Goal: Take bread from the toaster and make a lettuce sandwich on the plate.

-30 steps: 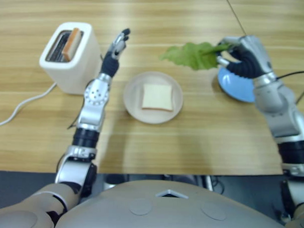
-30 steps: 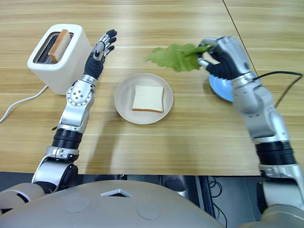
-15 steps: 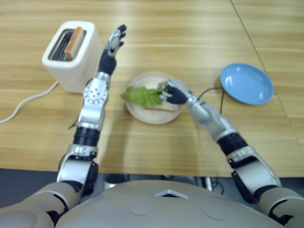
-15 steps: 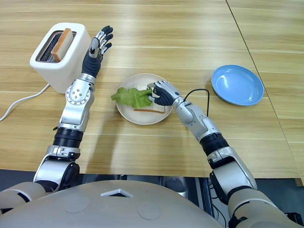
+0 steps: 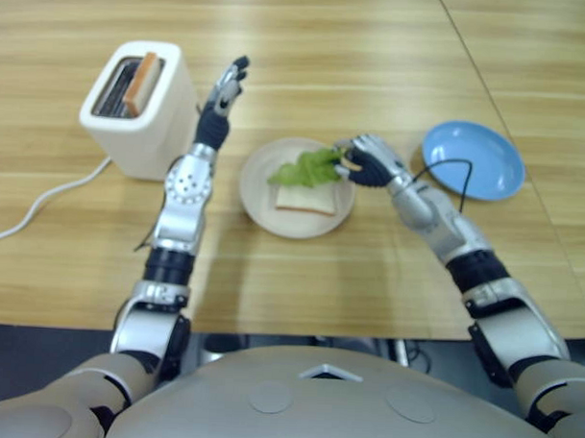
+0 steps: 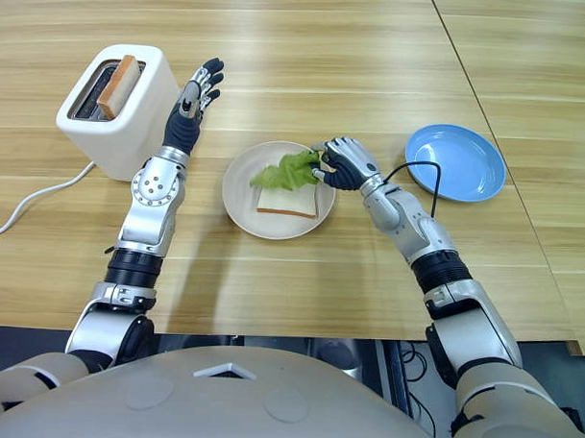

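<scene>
right robot hand (image 6: 341, 163): fingers closed around lettuce leaf (image 6: 289, 169), at right rim of beige plate (image 6: 237, 200) | leaf over far part of bread slice (image 6: 289, 203) on this plate | left robot hand (image 6: 193, 93): fingers straight, holding nothing, just right of toaster (image 6: 118, 131) | second bread slice (image 6: 120, 81) stands in toaster slot | blue plate (image 6: 455, 165) at right

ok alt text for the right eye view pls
The robot's right hand holds a green lettuce leaf over a white bread slice on a round beige plate. Its open left hand is raised beside a white toaster with one browned slice in it; a blue plate sits to the right on the wooden table.
</scene>
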Robot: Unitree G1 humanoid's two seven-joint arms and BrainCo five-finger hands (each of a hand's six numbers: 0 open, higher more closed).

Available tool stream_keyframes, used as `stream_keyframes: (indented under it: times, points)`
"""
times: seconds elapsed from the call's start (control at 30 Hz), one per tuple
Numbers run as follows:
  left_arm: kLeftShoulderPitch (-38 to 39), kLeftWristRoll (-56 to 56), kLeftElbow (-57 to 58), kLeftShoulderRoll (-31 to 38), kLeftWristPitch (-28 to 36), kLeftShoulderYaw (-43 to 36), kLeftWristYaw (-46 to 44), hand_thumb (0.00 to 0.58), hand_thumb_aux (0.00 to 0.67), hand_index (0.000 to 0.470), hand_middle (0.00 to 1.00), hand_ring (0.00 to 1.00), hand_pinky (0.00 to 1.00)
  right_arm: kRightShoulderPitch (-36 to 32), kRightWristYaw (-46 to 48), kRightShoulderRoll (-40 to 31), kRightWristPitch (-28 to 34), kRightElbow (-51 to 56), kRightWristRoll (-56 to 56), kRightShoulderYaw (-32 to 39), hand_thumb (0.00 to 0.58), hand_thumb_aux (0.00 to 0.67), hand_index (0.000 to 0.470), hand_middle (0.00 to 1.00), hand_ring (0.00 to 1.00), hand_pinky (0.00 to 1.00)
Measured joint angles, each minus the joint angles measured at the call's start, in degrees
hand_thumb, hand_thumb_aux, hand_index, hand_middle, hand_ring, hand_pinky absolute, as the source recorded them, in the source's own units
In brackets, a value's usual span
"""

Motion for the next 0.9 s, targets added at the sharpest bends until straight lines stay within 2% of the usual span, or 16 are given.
stream_keyframes:
  times: [0.2, 0.53, 0.57, 0.6, 0.63, 0.67, 0.7, 0.9]
  points:
    - [0.0, 0.4, 0.5, 0.0, 0.0, -0.2, 0.0, 0.000, 0.000, 0.000, 0.00, 0.00, 0.00, 0.7, 1.3, -1.0, 1.8, -1.4, 0.0, -1.2, 0.580, 0.670, 0.460, 1.00, 1.00, 1.00]
    - [0.0, 0.5, 1.2, 0.1, 0.0, -0.3, 0.0, 0.000, 0.000, 0.000, 0.00, 0.00, 0.00, 0.6, 4.0, 0.3, 2.3, 7.6, -1.7, 1.6, 0.580, 0.670, 0.460, 1.00, 1.00, 1.00]
    - [0.0, 0.5, 1.3, 0.1, 0.0, -0.4, 0.0, 0.000, 0.000, 0.000, 0.00, 0.00, 0.00, 0.6, 4.0, 0.2, 2.4, 7.6, -2.0, 1.7, 0.516, 0.447, 0.307, 0.33, 0.33, 0.33]
    - [0.0, 0.5, 1.3, 0.1, 0.0, -0.4, 0.0, 0.000, 0.000, 0.000, 0.00, 0.00, 0.00, 0.6, 3.9, 0.1, 2.6, 7.6, -2.5, 1.7, 0.443, 0.344, 0.236, 0.00, 0.00, 0.00]
    - [0.0, 0.5, 1.3, 0.1, 0.0, -0.4, 0.0, 0.000, 0.000, 0.000, 0.00, 0.00, 0.00, 0.6, 3.9, -0.1, 2.8, 7.5, -2.8, 1.8, 0.340, 0.239, 0.164, 0.00, 0.00, 0.00]
    - [-0.1, 0.5, 1.3, 0.1, 0.0, -0.4, 0.0, 0.000, 0.000, 0.000, 0.00, 0.00, 0.00, 0.6, 4.1, -0.3, 3.2, 7.3, -3.1, 1.9, 0.062, 0.037, 0.025, 0.00, 0.00, 0.00]
    - [-0.1, 0.5, 1.4, 0.1, 0.0, -0.4, 0.0, 0.000, 0.000, 0.000, 0.00, 0.00, 0.00, 0.7, 4.2, -0.7, 3.2, 6.8, -3.2, 2.0, 0.000, 0.000, 0.000, 0.00, 0.00, 0.00]
    - [-0.3, 0.5, 1.8, 0.3, 0.0, -0.4, 0.0, 0.000, 0.000, 0.000, 0.00, 0.00, 0.00, 3.2, 5.9, -3.1, 3.6, 0.6, -3.2, 1.5, 0.000, 0.000, 0.000, 0.00, 0.00, 0.00]
